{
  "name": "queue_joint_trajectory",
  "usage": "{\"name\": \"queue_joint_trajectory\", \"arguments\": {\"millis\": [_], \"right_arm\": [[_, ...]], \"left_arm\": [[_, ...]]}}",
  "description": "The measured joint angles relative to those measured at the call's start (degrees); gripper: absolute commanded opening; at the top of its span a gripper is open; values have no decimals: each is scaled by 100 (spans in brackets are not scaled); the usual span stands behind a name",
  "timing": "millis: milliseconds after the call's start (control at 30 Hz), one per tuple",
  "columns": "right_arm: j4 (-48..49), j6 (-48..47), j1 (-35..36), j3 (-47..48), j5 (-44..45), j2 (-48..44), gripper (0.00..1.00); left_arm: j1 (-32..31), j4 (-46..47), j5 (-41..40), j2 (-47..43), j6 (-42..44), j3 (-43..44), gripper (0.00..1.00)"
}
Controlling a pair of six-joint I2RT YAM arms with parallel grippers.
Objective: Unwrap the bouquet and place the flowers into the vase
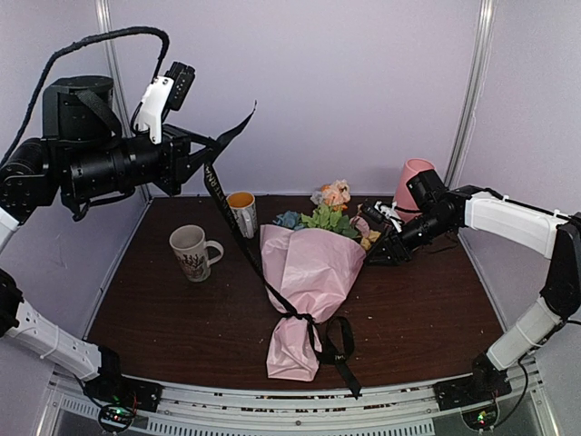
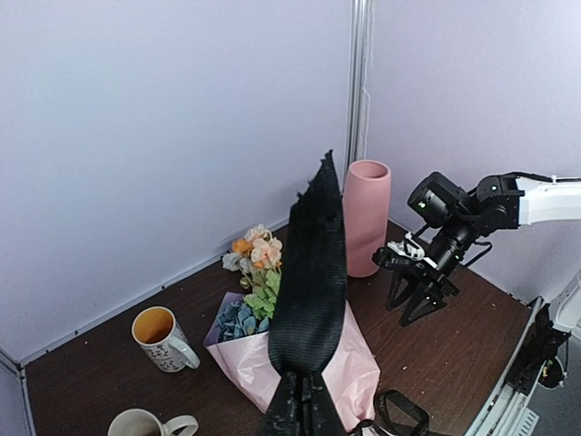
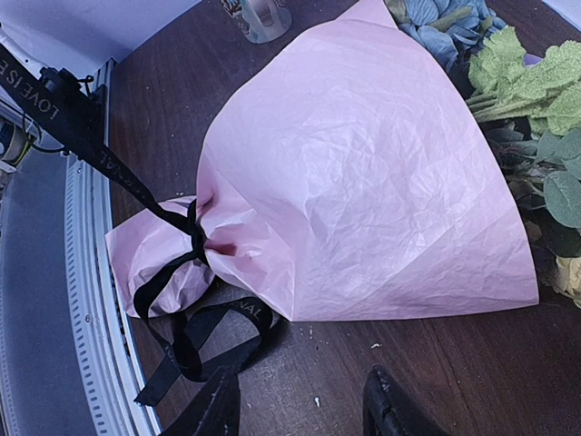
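Left gripper (image 2: pixel 304 395): jaws clamped on the taut ribbon (image 2: pixel 309 282). Right gripper (image 3: pixel 300 409): jaws parted halfway, empty, beside the bouquet (image 1: pixel 309 272). Best practice: pull the ribbon steadily, with the bouquet pinned.

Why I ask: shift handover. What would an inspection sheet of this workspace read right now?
Surface: dark wooden table, a few pale specks.
Job's things: bouquet lying on its side, wrapped in pink paper; flowers point toward the back; black ribbon knotted at its neck, one end pulled taut upward; vase upright at back right.
Clutter: white patterned mug and a mug with orange inside, left of the bouquet.
Grippers: left gripper raised, shut on the ribbon; right gripper open, empty, low beside the bouquet.
Cables: black braided cable looping over the left arm.
Surroundings: pale lilac walls, metal corner posts.
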Motion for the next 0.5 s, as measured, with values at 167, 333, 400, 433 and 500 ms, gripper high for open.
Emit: {"name": "queue_joint_trajectory", "arguments": {"millis": [167, 333, 400, 433, 500], "right_arm": [[-2, 0, 0, 0, -2, 0, 46], [-13, 0, 2, 0, 0, -2, 46], [-22, 0, 2, 0, 0, -17, 46], [-26, 0, 2, 0, 2, -42, 46], [-39, 0, 15, -2, 11, -131, 46]], "left_arm": [[-17, 212, 184, 101, 197, 28, 0], [-31, 149, -90, 72, 245, -356, 0], [-33, -120, -393, -111, 168, -704, 18], [-33, -299, -549, -238, 105, -890, 38], [-33, -789, -859, -570, -166, -1281, 60]]}}
